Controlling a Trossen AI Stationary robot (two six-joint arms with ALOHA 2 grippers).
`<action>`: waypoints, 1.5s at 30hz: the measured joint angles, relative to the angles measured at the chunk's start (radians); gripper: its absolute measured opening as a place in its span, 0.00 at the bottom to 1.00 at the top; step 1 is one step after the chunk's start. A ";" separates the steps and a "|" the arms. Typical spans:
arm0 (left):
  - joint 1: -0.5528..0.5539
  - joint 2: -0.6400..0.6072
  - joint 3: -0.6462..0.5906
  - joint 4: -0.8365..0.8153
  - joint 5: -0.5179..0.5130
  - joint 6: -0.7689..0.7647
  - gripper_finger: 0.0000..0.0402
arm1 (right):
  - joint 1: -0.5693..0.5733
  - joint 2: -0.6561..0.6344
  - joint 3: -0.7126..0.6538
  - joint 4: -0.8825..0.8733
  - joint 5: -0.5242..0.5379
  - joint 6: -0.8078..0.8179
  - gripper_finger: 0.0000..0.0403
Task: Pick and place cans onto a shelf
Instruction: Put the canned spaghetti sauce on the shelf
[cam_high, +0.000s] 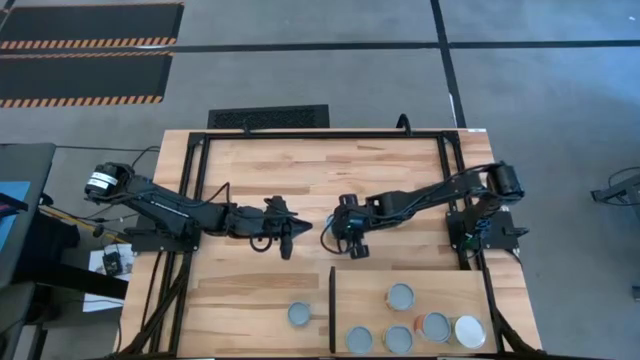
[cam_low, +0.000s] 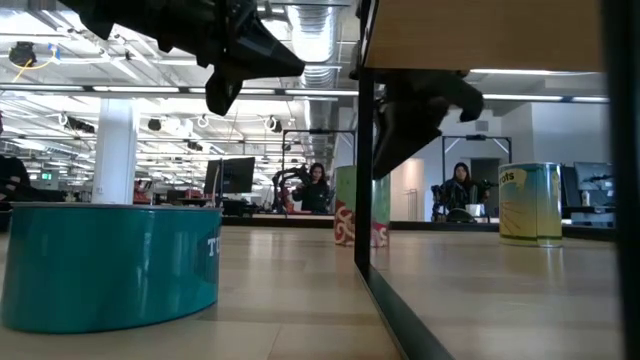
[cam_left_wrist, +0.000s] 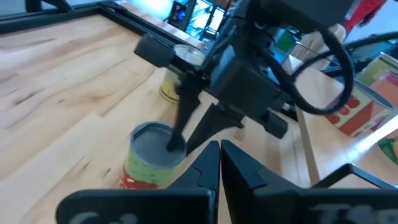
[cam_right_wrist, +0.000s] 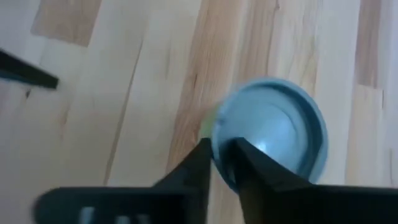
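A can with a grey top and a yellow-green and red label (cam_left_wrist: 149, 163) stands on the plank tabletop, just beyond the shelf's far edge. It also shows in the right wrist view (cam_right_wrist: 273, 134) and the low view (cam_low: 345, 215). In the high view my right gripper (cam_high: 356, 248) hides it. My right gripper (cam_right_wrist: 221, 158) is nearly shut at its rim. My left gripper (cam_high: 289, 242) is shut and empty, hovering to the left of it (cam_left_wrist: 219, 163). The pale shelf (cam_high: 440, 285) holds several cans (cam_high: 400, 296). One teal can (cam_high: 299, 316) stands left of the black divider (cam_high: 331, 310). My right gripper has the can's rim (cam_right_wrist: 216, 140) between its two fingertips. One finger (cam_left_wrist: 175, 134) comes down onto the edge of the top. The fingers point down from above. The can is upright, and its base looks to be on the tabletop.
Black frame rails (cam_high: 200, 180) run along the table's left, right and far sides. The teal can (cam_low: 110, 265) is close to the low camera, and a yellow-green can (cam_low: 530, 205) stands on the tabletop. People (cam_low: 318, 185) sit in the room beyond.
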 joint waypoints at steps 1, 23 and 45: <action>0.000 0.000 0.000 0.000 -0.006 0.000 0.00 | 0.000 -0.002 0.001 -0.006 0.002 0.002 0.15; 0.000 0.001 0.001 -0.015 -0.060 0.035 0.00 | 0.355 -0.481 0.406 -0.774 0.104 0.508 0.01; 0.028 0.001 0.001 -0.017 -0.076 0.055 0.00 | 0.873 -0.271 0.600 -1.104 0.217 1.245 0.01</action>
